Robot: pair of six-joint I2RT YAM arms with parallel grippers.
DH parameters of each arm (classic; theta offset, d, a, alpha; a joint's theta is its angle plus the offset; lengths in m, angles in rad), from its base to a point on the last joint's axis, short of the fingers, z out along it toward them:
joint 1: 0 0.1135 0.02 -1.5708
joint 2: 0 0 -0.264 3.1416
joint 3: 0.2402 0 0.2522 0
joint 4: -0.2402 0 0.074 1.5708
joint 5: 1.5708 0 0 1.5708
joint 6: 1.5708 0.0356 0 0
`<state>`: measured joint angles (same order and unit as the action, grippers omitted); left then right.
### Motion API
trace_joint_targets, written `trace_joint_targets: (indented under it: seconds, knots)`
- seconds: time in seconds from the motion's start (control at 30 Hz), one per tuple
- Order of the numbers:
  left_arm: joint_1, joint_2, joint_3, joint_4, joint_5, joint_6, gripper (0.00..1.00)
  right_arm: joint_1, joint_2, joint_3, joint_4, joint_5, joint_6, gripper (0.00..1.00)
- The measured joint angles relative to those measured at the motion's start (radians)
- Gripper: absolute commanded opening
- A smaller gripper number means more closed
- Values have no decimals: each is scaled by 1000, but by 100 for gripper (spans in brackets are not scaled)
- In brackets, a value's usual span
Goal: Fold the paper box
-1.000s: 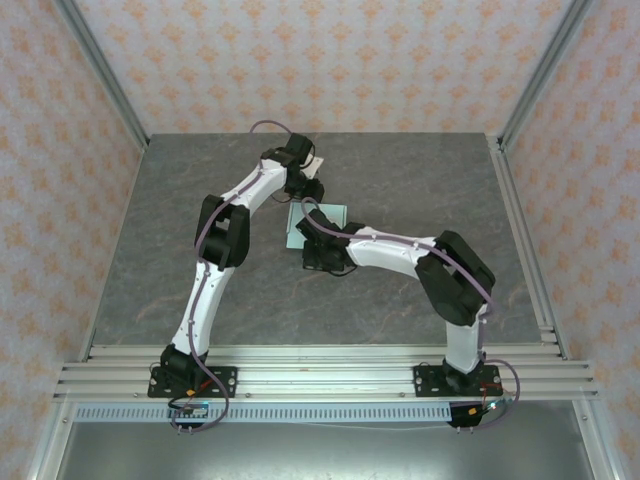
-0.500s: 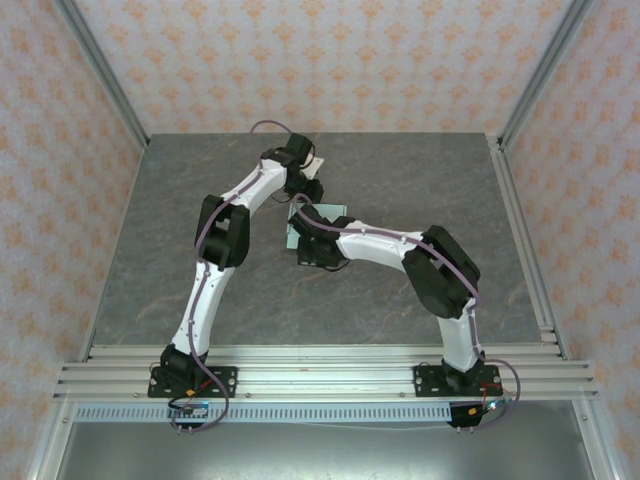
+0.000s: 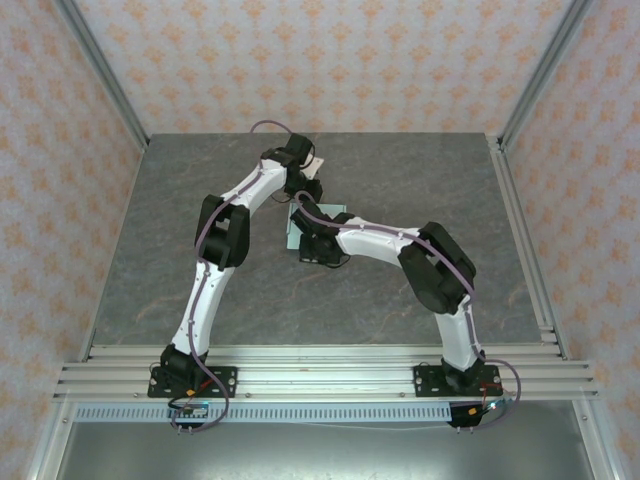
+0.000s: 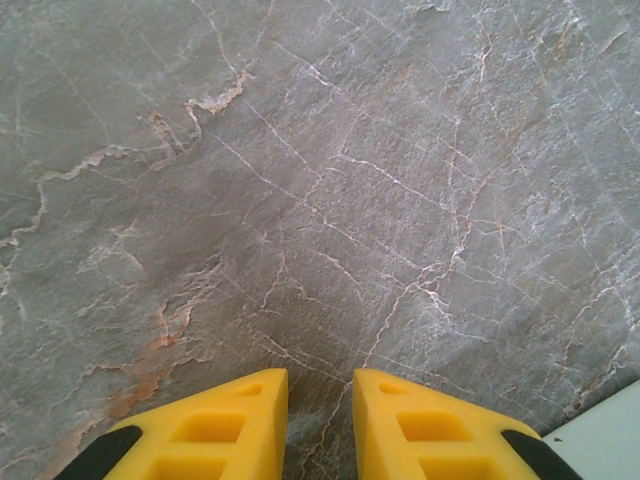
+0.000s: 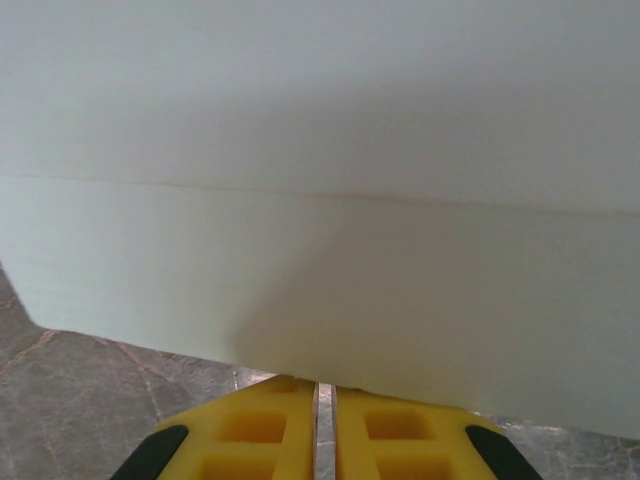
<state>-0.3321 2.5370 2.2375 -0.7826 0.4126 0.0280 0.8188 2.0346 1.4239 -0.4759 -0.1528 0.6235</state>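
The right gripper (image 5: 323,388) is barely open, its tips hidden by the edge of the paper box (image 5: 320,200). The left gripper (image 4: 320,388) is held slightly parted, empty, over the bench (image 4: 300,200).

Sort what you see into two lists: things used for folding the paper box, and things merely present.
Job: paper box; right gripper, barely open, tips at the box's edge; left gripper, open, empty.
Merely there: marbled table; patterned walls; metal rails.
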Motion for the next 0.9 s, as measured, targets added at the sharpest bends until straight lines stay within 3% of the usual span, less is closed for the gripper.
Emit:
trace_joint_targets:
  seconds: [0.9]
  knots:
    - [5, 1, -16, 25, 31, -1, 8, -31, 65, 87, -93, -13, -28, 11]
